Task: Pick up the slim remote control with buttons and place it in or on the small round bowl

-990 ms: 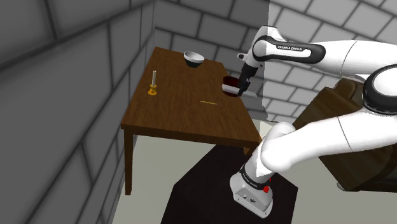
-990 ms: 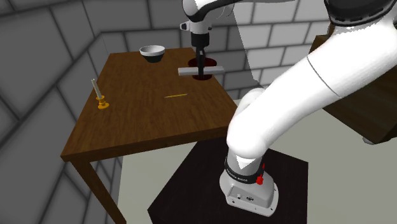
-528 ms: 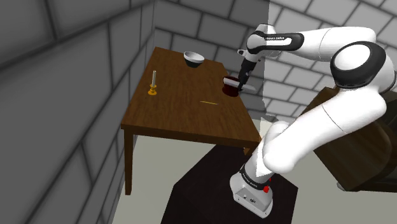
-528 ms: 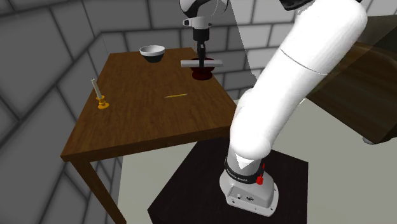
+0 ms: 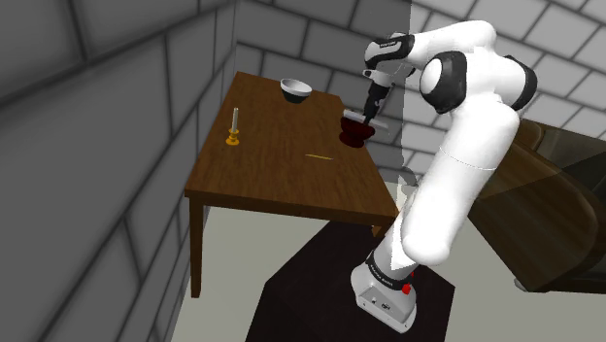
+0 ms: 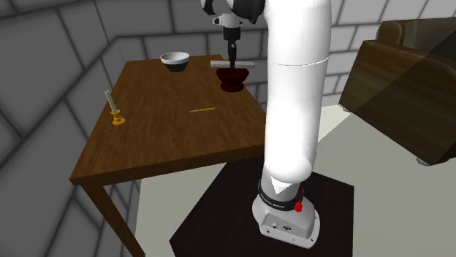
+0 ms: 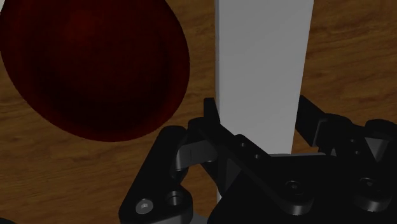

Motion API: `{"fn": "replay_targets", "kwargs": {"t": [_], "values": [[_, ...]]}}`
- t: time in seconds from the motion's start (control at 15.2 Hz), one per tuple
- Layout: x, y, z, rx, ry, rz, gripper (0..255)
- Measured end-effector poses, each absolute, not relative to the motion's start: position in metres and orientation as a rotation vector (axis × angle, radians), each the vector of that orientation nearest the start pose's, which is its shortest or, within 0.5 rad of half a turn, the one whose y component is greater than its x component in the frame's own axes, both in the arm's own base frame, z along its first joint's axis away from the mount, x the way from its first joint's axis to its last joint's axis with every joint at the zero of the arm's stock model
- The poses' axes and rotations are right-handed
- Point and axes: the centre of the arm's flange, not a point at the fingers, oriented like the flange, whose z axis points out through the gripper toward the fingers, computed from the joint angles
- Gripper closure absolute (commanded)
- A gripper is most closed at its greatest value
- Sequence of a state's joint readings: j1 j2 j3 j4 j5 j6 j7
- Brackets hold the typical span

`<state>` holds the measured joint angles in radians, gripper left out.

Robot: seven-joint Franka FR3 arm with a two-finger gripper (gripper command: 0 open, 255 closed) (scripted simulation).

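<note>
While the black gripper (image 6: 232, 58) clamps the slim pale-grey remote (image 6: 245, 63) in its jaws, level just above the dark red round bowl (image 6: 232, 80) on the brown wooden table (image 6: 168, 139), I would centre it over the rim, lower gently, then release.

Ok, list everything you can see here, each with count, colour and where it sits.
table: one, brown wood, beside the stand
dark red bowl: one, table's far corner
second bowl: one, pale inside, dark outside, table's far edge
candlestick: one, orange base, near the table's edge at the second exterior view's left
thin stick: one, yellowish, mid-table
remote: one, plain grey, just above the dark red bowl
armchair: one, brown, on the floor
stand: one, dark
arm: one, white
tool: one, black, clasping the remote
</note>
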<state>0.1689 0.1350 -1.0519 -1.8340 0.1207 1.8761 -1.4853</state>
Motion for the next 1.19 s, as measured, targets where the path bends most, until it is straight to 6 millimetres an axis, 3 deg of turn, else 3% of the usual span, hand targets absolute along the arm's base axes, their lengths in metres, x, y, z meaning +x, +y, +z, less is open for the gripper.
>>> {"fn": "replay_targets", "kwargs": {"t": [0.59, 0.79, 1.19], "values": [[0.446, -0.538, 0.488, -3.0, -0.88, 0.014, 255], [0.45, -0.549, 0.474, -2.996, -0.882, 0.012, 255], [0.453, -0.551, 0.441, -2.994, -0.883, 0.011, 255]]}}
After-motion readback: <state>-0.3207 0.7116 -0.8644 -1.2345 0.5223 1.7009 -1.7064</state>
